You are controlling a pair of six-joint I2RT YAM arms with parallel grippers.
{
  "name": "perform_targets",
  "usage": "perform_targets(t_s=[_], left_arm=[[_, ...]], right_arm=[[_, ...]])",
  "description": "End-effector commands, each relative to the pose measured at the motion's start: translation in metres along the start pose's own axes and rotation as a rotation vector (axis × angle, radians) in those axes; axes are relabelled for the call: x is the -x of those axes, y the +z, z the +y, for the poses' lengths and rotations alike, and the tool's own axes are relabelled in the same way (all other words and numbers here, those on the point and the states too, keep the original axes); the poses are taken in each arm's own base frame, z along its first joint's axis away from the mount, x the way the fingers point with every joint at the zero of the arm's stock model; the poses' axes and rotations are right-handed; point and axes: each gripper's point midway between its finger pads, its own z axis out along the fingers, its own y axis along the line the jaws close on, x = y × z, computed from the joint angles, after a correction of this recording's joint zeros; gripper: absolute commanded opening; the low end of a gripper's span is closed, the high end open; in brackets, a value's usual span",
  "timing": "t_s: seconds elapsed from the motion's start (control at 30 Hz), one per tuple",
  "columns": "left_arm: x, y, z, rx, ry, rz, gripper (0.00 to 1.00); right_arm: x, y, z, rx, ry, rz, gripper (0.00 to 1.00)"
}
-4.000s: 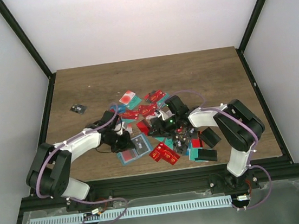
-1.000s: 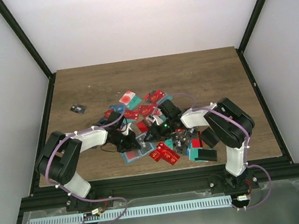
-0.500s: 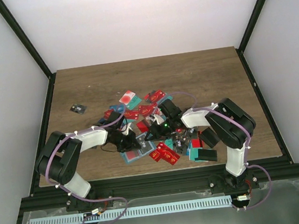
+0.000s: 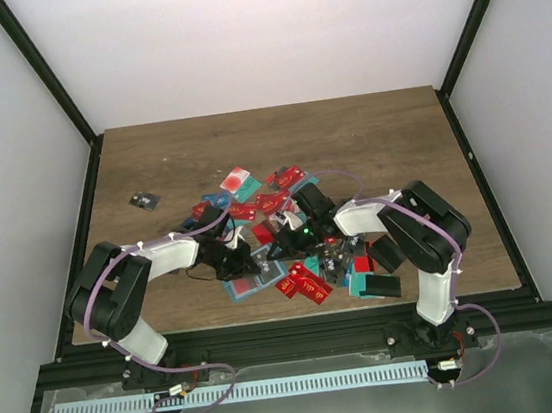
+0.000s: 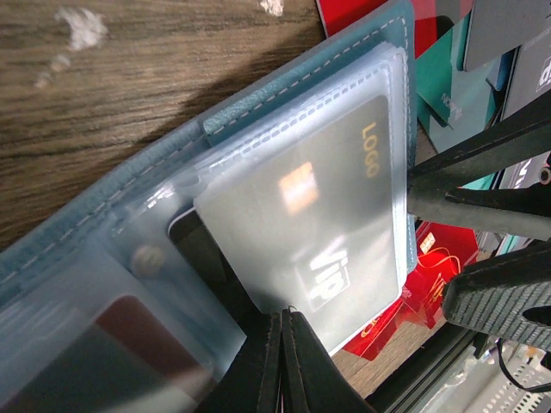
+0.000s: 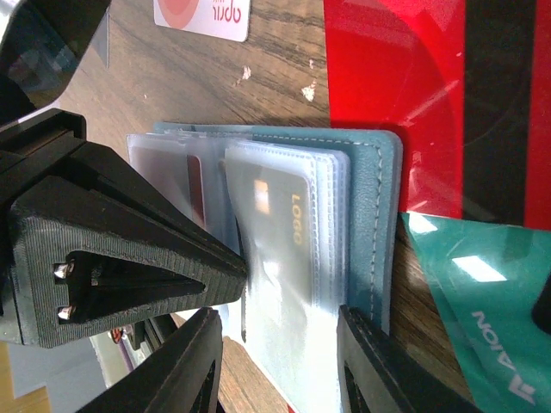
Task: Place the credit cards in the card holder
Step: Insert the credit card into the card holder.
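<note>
the card holder (image 6: pixel 374 206) lies open on the surface (image 6: pixel 284 77), at the near left of the credit cards (image 4: pixel 304 289), between both arms. the left fingers (image 5: pixel 301 379) are pressed together, tips at a clear sleeve's edge. the right fingers (image 6: pixel 194 370) stand half spread astride the sleeve stack (image 6: pixel 284 258), whose long axis runs straight out from them; whether they squeeze it i cannot tell.

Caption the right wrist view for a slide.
Right gripper straddling the open card holder, the shut left gripper touching its sleeves.
</note>
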Motion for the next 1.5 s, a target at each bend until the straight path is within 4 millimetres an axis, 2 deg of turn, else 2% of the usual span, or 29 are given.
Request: perform_targets(t_s=[0.0,0.23,0.6,1.0,1.13,1.33,1.47], left_arm=[[-0.006,0.008,0.022,0.083,-0.015,0.002,0.04],[-0.006,0.008,0.022,0.083,-0.014,0.0,0.04],[-0.002,0.0,0.016,0.081,-0.003,-0.025,0.04],[-0.001,-0.003,0.014,0.087,0.0,-0.033,0.04],[0.003,-0.012,0.008,0.097,0.004,-0.054,0.04],[0.01,-0.04,-0.012,0.092,0.026,-0.121,0.04],[0.007,-0.052,-0.015,0.094,0.02,-0.143,0.05]], right_arm=[[-0.007,0.007,0.005,0.037,-0.01,0.036,0.39],[-0.014,0.013,0.01,0.056,-0.021,0.062,0.39],[-0.007,0.001,0.033,0.085,-0.075,0.028,0.39],[-0.005,0.003,0.044,0.005,-0.135,0.025,0.39],[-0.006,0.005,0.045,0.013,-0.133,0.031,0.39],[-0.005,0.007,0.047,0.02,-0.124,0.038,0.39],[-0.005,0.011,0.053,0.03,-0.123,0.052,0.39]])
